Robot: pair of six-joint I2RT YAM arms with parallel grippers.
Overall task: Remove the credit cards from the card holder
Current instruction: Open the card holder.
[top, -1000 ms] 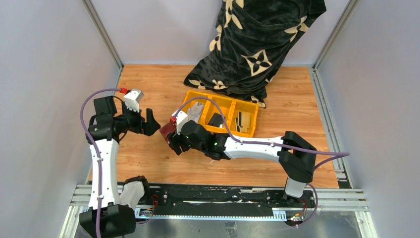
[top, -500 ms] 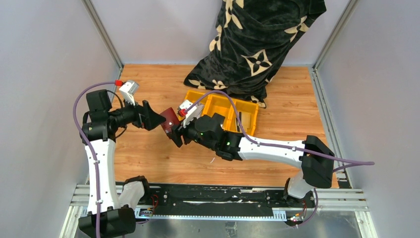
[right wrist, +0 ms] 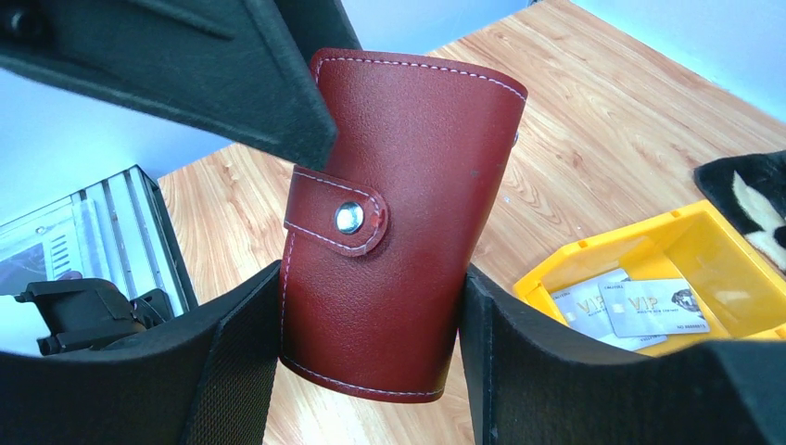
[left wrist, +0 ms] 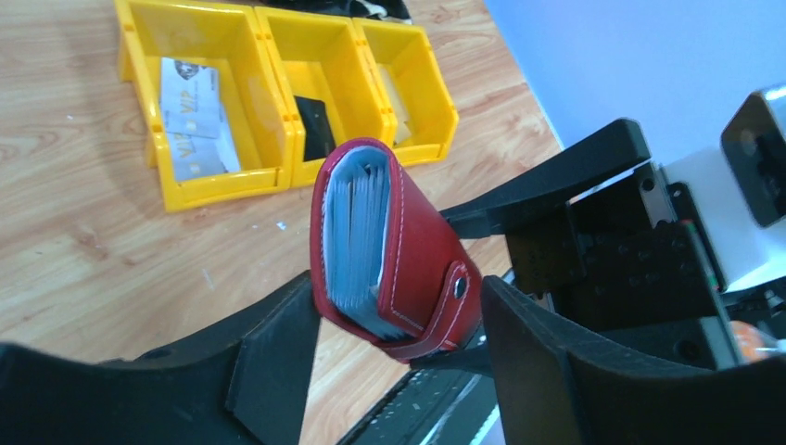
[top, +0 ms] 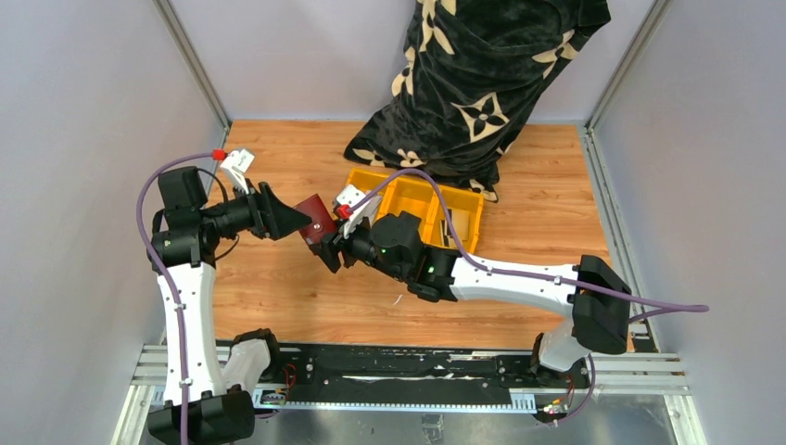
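- The card holder [right wrist: 408, 167], dark red with its snap tab [right wrist: 338, 218] fastened across the front, is held in mid-air just off the left end of the yellow bin [left wrist: 213, 190], above the wooden table [top: 278, 297].
- It is clamped across its width by the right gripper [right wrist: 371, 278]. Both black fingers are pressed flat against its side edges, with the jaws parted only as far as the holder is wide.
- The left gripper [left wrist: 399, 283] is set around the same holder from the side away from the bin, its jaws moderately wide. One finger is placed at the snap face and one at the back. Both appear to meet the leather, but a real grip cannot be told.
- The credit cards [left wrist: 357, 232] are seen edge-on as a silvery-grey stack in the holder's open end. Their number cannot be counted.
- Two pale cards printed "VIP" [left wrist: 190, 120] are seen lying in the bin's left-end compartment, and a dark flat item [left wrist: 315, 125] in the middle one. What lies in the third compartment is hard to make out.
- From above, the right fingers are seen at the holder's lower end and most of the holder's red face is shown.
- In the right wrist view both left fingers are seen, cut off by the frame's top edge.
- A black flower-patterned cloth [top: 482, 83] is draped behind the bin.
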